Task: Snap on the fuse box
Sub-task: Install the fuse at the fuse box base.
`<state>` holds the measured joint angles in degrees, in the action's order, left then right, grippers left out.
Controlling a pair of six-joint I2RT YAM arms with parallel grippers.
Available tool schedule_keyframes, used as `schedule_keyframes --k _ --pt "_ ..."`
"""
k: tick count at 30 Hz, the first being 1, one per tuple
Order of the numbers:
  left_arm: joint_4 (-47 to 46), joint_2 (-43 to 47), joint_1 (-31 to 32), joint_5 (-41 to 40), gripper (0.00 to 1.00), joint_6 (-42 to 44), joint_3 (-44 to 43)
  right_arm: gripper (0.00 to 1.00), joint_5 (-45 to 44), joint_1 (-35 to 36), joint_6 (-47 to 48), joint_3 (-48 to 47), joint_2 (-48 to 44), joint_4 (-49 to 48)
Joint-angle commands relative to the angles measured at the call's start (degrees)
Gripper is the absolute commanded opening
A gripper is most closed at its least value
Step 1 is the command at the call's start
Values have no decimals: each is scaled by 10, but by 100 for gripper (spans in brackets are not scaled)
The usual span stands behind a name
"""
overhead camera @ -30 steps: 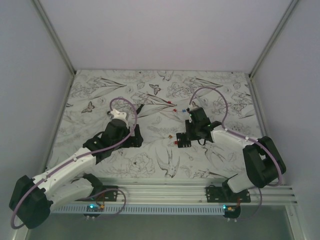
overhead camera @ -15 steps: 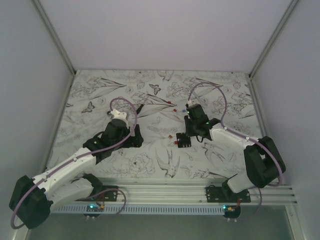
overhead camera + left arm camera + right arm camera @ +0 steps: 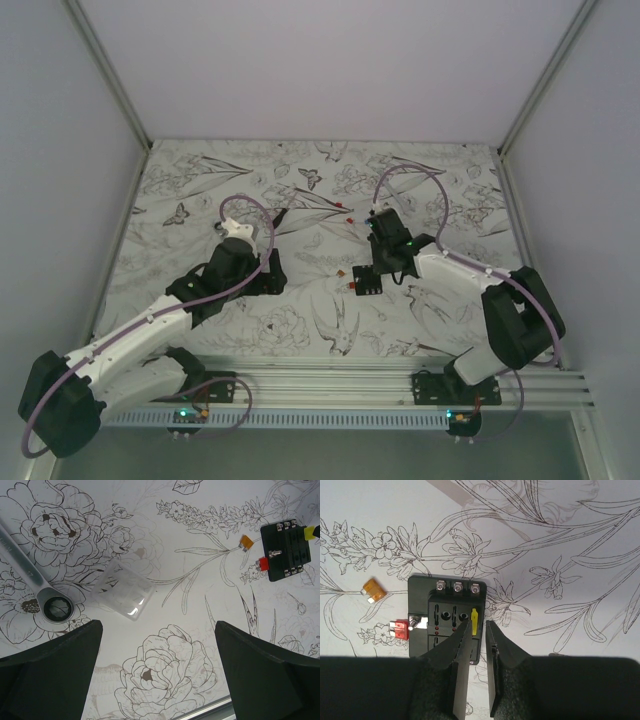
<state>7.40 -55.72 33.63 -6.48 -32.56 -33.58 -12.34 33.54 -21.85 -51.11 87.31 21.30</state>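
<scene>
**Little snapped home, much left to do**

The fuse box lies flat on the flower-printed table. In the top view it is near 4 o'clock of the table's middle, and in the left wrist view it sits in the 1 o'clock corner. The right gripper hangs directly over it, reaching in from the box's 6 o'clock side in its own camera. Its jaws stand close together with a thin gap showing. A yellow fuse stands at the tips, against the finger on the view's 9 o'clock side, at the 3 o'clock edge of the box's raised centre. Whether the jaws pinch that fuse or merely flank it cannot be told.

A red fuse sits against the box's 9 o'clock side. An orange fuse lies loose on the table at the box's 10 o'clock, apart from it. Several slots in the top face show dark and empty.

The left gripper hovers with its jaws spread wide, holding nothing. In its view a clear flat plastic piece lies at 10 o'clock and a ratchet wrench just beside it at 9 o'clock, both well apart from the box.

The job looks early. The box's top is uncovered, few fuses appear seated, and the orange one waits outside. The clear piece may be the box's cover. If so, it is untouched and has to be carried over, lined up and pressed on.
</scene>
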Motion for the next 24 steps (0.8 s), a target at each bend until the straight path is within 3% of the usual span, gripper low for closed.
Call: schedule_keyframes --k 1,9,16,24 --pt "-4 -3 -4 7 100 -1 -5 23 -5 6 -8 -18 10 3" --pt "-5 -2 -4 8 100 -1 -5 19 2 6 -8 -19 21 0" --pt "-5 -3 -4 9 100 -1 -5 7 -1 12 -7 -24 21 6" --pt "-5 0 -4 8 100 -1 -3 4 -37 36 -3 -39 65 38"
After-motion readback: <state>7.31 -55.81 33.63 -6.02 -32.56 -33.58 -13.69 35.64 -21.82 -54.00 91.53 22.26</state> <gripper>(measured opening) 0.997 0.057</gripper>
